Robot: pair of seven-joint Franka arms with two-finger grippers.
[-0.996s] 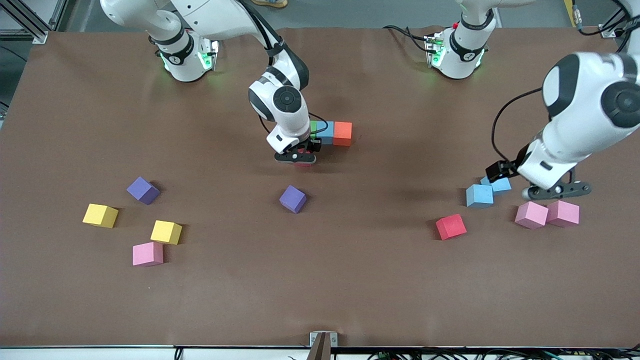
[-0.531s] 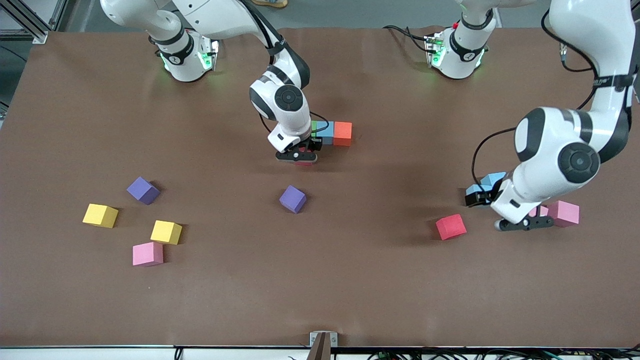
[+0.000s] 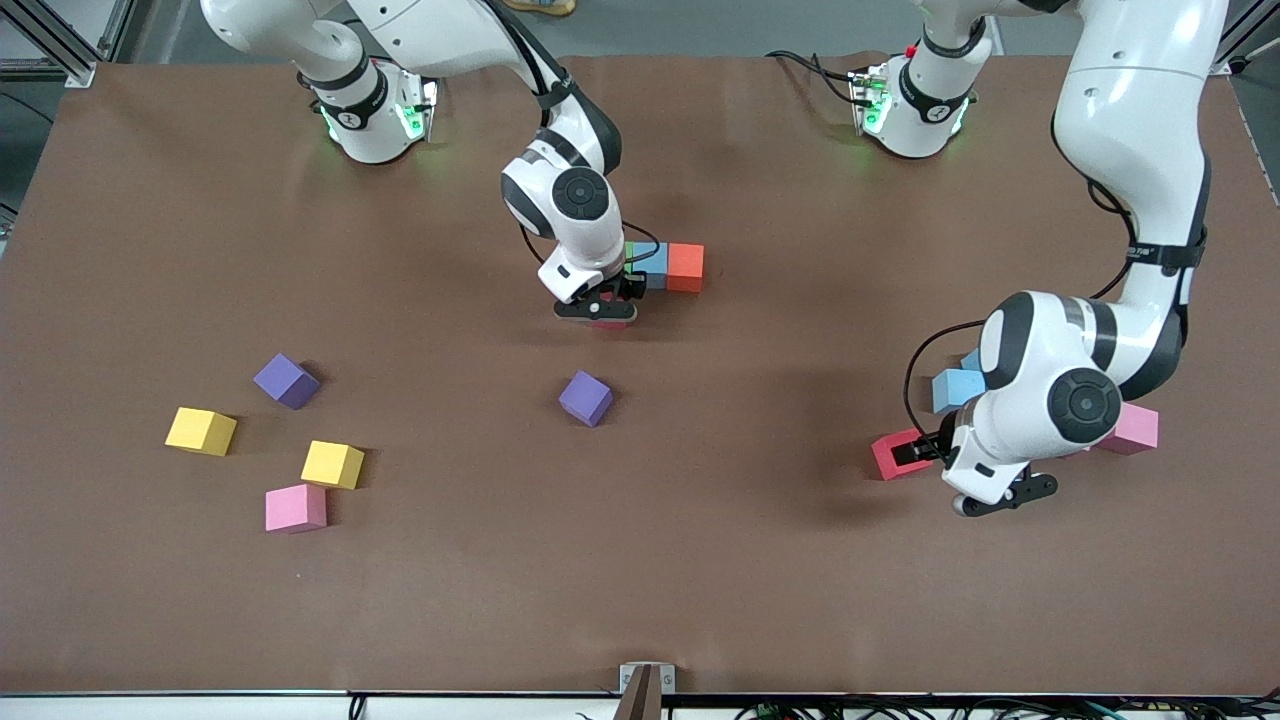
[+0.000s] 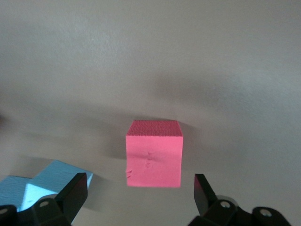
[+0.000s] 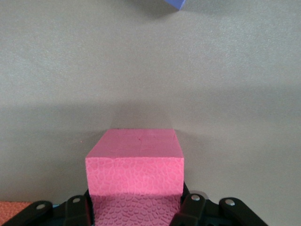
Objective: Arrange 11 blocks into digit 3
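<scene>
Blocks: row of green [image 3: 627,252], blue [image 3: 655,262] & orange [image 3: 686,267] mid-table w/ right gripper [image 3: 596,311] clamped on a red block [image 5: 135,175] just nearer the camera, left gripper [image 3: 998,497] wide open, empty, over table beside loose red block [image 3: 895,452].

light: even, bright; shadows: soft under arms; wrist views: washed-out, slightly soft

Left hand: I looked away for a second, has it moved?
Yes. The left hand has swung from over the pink blocks to beside the loose red block, open, lower in the front view.
</scene>
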